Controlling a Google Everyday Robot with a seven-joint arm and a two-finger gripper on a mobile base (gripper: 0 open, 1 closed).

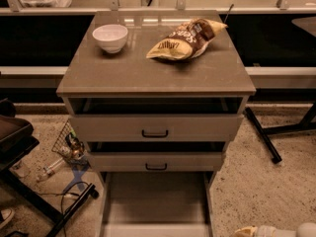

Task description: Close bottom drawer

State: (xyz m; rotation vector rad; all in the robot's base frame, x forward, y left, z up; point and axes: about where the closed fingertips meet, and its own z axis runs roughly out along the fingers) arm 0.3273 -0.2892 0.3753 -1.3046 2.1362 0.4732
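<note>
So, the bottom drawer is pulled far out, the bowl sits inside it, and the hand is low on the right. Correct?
Not quite. The camera view shows the bowl on the cabinet top, not in the bottom drawer. The drawer is pulled far out, and the hand is low on the right, beside it.
</note>
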